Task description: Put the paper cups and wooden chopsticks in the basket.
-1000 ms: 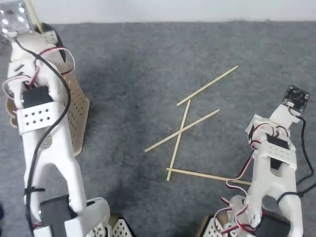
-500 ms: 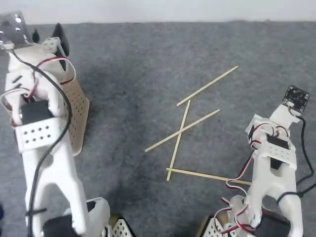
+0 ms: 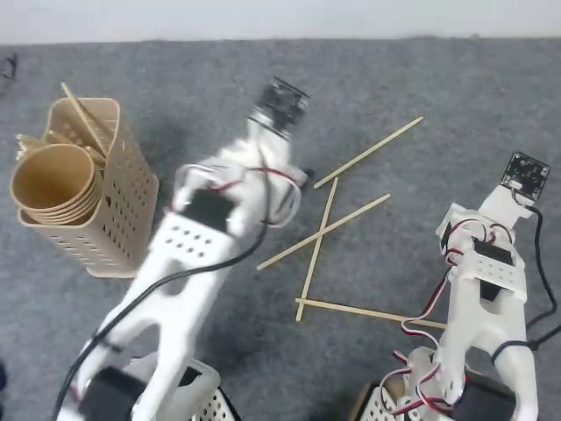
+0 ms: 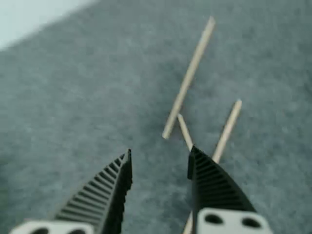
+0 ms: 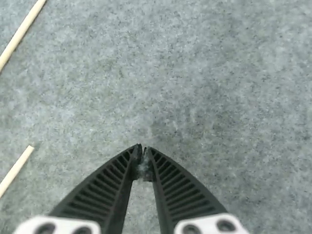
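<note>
A grey felt surface [image 3: 202, 96] meets a pale wall [image 3: 263, 17]; high view: basket [image 3: 131, 215] holding paper cups [image 3: 51, 180]; wrist views: left pincer [image 4: 158, 168] wide over loose chopsticks [image 4: 187, 85], right pincer [image 5: 143, 158] closed, empty.

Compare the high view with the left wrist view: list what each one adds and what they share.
High view adds: the basket holding stacked paper cups and a few chopsticks, plus a fourth loose chopstick near the right arm. Left wrist view adds: a close look at the left end effector, open with nothing between its fingers. Shared: three loose chopsticks lying close together on the grey carpet.
</note>
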`<state>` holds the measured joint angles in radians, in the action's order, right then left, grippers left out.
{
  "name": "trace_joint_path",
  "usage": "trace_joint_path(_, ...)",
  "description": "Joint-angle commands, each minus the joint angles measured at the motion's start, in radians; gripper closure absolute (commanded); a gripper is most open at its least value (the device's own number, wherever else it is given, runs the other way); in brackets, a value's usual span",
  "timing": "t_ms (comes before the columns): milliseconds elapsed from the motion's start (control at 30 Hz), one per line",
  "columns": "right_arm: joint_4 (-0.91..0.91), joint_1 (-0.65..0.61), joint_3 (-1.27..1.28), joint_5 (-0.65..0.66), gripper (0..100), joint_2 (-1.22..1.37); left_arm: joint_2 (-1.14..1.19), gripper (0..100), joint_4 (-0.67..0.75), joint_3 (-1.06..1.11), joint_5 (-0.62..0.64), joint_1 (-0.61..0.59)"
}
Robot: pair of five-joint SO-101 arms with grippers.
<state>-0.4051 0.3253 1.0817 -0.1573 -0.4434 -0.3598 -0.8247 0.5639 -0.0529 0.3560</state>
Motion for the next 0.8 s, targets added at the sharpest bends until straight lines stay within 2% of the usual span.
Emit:
trace_joint_path(0, 0.016, -0.010, -0.008, 0.012, 99.1, -0.027, 0.103, 82, 0.048, 0.001, -0.011, 0.054)
trace_joint_path(233, 0.016, -0.010, -0.008, 0.012, 99.1, -0.027, 0.399, 82, 0.048, -0.076, -0.006, 0.115)
trace_joint_path(433, 0.016, -0.012, -0.008, 0.012, 99.1, -0.028, 0.597, 82, -0.086, -0.222, -0.006, 0.150)
trace_joint_path(767, 0.016, -0.012, -0.008, 0.012, 99.1, -0.028, 0.813, 82, -0.244, -0.513, -0.005, 0.135)
